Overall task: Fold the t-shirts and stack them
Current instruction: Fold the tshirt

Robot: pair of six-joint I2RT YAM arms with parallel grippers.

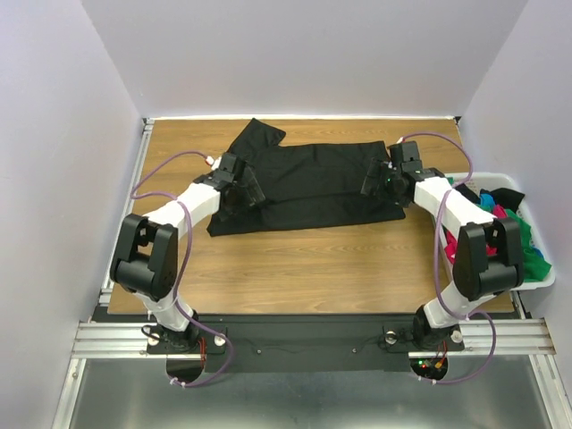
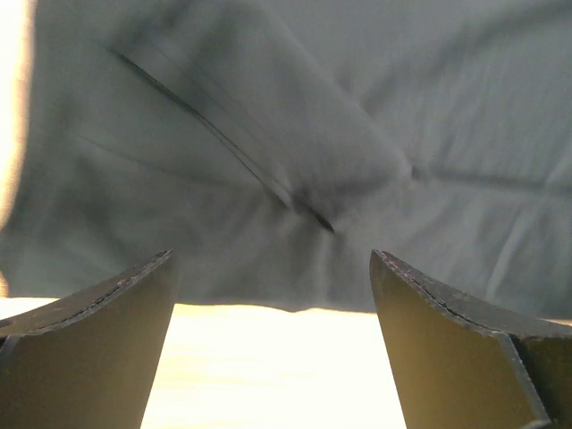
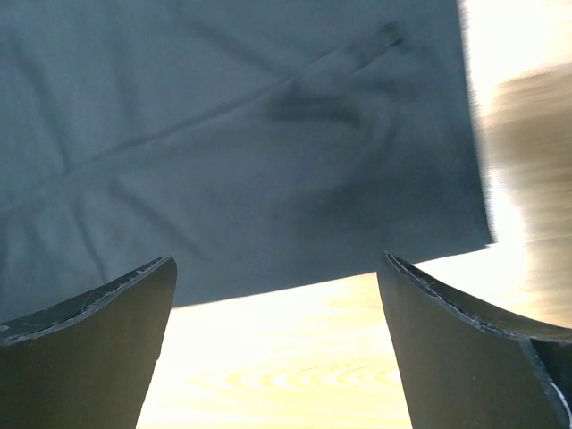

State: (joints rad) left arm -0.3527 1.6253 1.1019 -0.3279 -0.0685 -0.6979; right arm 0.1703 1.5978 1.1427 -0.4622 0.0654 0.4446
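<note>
The large black t-shirt lies spread and partly folded on the wooden table, one sleeve sticking out at the back left. My left gripper hovers over its left side, open and empty; the left wrist view shows the shirt's near hem just ahead of the spread fingers. My right gripper hovers over the shirt's right side, open and empty; the right wrist view shows the hem and right corner ahead of its fingers. Green, blue, magenta and black shirts sit bunched in the basket.
The white plastic basket stands at the table's right edge, close to my right arm. Bare wooden table lies between the shirt and the arm bases. White walls enclose the table on three sides.
</note>
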